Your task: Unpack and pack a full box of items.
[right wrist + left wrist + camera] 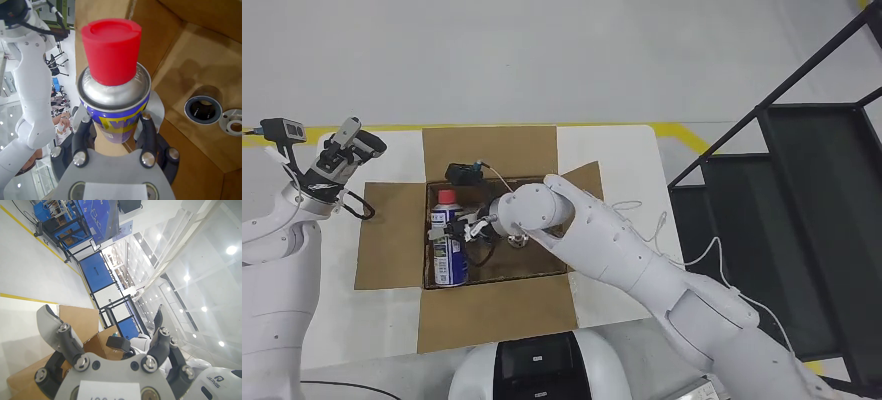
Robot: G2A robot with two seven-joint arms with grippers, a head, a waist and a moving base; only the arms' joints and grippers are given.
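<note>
On the white table [627, 150] in front of you sits the open cardboard box [490, 150], three flaps folded flat outward and the one on your right partly raised, so both arms can get at the inside from above.

Your right arm [622, 255] reaches down across the box. The right jaws are closed on the body of the blue and yellow spray can [113, 113], gripping just below its metal shoulder, with one finger on either side. Judging by the wrist view, that grip high on the body leaves the red cap [111, 51] free and gives you a straight pull along the can's axis. The can [447, 245] is inside the box, close to the wall on the robot's left. You cannot tell whether its base rests on the box floor.

Your left arm [302, 200] is parked outside the box, over the table edge on its own side. The left jaws are spread wide with nothing in them, out of the way of the right arm's path.

The black device [464, 172] with a white cable above the far rim of the box is your right arm's own wrist camera.

Down on the box floor, well apart from the can, a dark ringed sleeve [203, 110] stands on end, with a small metal flange [233, 125] just beside it.
</note>
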